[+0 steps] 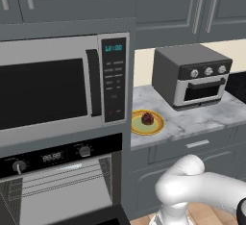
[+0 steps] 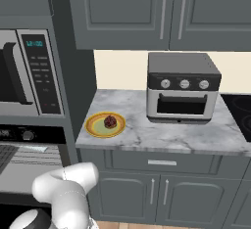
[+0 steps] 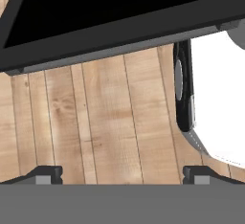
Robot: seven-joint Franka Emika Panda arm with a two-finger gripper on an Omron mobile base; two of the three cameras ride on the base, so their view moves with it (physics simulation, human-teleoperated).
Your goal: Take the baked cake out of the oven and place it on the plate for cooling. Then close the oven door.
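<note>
Open tool [image 3: 122, 175] over oven door [image 3: 119, 22], microwave clock [image 1: 114, 48] "12:00"

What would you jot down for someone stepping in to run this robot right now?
Gripper: open, holding nothing, low beside the oven door, looking down at the wooden floor.
Baked cake: already on the plate, on the marble counter between the microwave and the toaster oven.
Oven: open, with its wire racks showing.
Done: cake moved out to cool.
Left: lift the oven door shut.
</note>
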